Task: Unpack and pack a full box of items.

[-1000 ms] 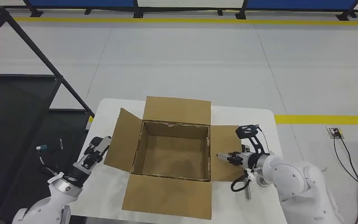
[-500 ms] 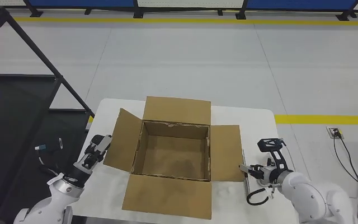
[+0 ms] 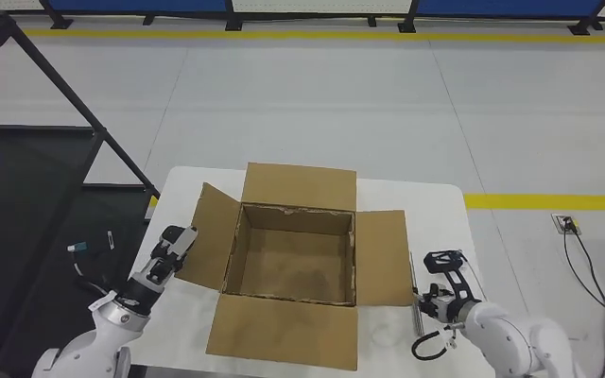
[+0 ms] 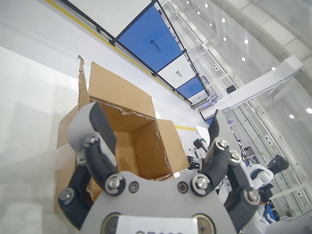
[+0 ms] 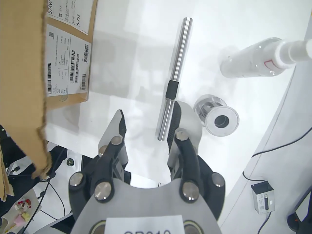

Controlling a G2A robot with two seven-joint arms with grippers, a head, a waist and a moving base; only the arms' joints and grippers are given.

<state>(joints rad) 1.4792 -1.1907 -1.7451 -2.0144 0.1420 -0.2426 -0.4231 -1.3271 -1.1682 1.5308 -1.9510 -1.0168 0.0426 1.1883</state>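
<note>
Box (image 3: 284, 331): empty, flaps open, beside the right hand (image 5: 148, 114).
Change: right hand left the flap; now spread over the steel rod (image 5: 179, 57).
Left hand (image 4: 156, 114): spread, box just ahead.
Meaning: repacking probably begins.

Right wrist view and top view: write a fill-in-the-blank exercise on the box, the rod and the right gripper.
1. The inside of the cardboard box is ___.
2. The metal rod lies on the ___, beside the box's flap.
3. A ___ band wraps the rod near its middle.
4. The right gripper is ___, holding nothing.

Missing words: empty; table; black; open.
</note>
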